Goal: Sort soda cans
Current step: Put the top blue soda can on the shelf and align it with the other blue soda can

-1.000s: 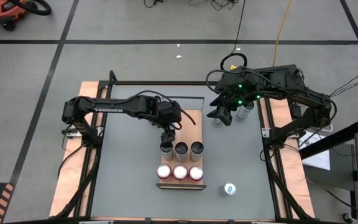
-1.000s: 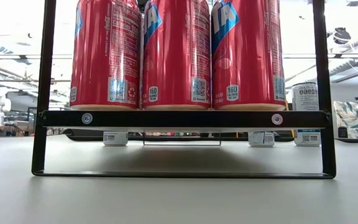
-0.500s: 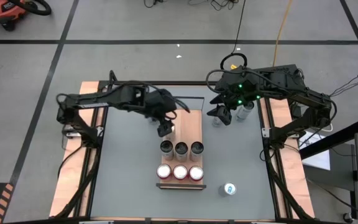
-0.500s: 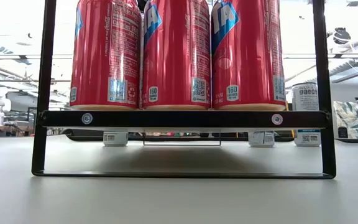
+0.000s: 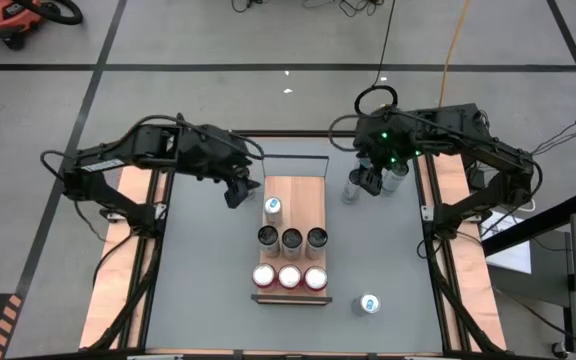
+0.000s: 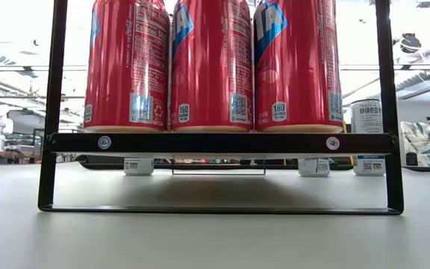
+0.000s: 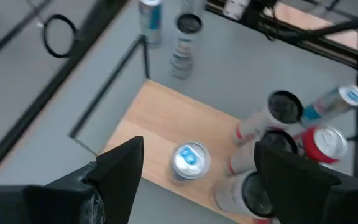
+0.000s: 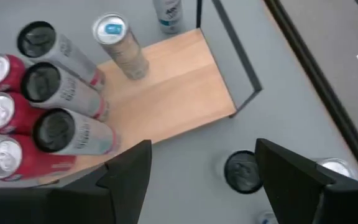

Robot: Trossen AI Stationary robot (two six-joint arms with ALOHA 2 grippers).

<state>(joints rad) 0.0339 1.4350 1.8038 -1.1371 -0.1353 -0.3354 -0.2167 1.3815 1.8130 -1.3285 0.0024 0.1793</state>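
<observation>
A wooden board in a black rack (image 5: 305, 195) holds three red cans (image 5: 289, 277) at its near end. Behind them stand three silver-grey dark-topped cans (image 5: 292, 239) and, farther back, one blue can (image 5: 273, 207), upright on its base (image 7: 190, 160). My left gripper (image 5: 236, 190) hangs open above the table just left of the blue can, its fingers (image 7: 120, 171) well clear of it. My right gripper (image 5: 368, 181) is open over loose cans at the far right, above a dark-topped one (image 8: 243, 171). Another blue can (image 5: 369, 304) stands near the front.
The rack's black frame (image 6: 215, 142) stands across the low view with the red cans on it. Loose cans (image 5: 395, 180) crowd the far right edge, and one more can (image 8: 168, 14) stands on the table beyond the board. Grey table lies free on both sides of the rack.
My left gripper has risen from the board's left side and drawn back toward the table's far left, staying open and uncovering the blue can that stands on the board. My right gripper has tipped a little over the far-right cans.
</observation>
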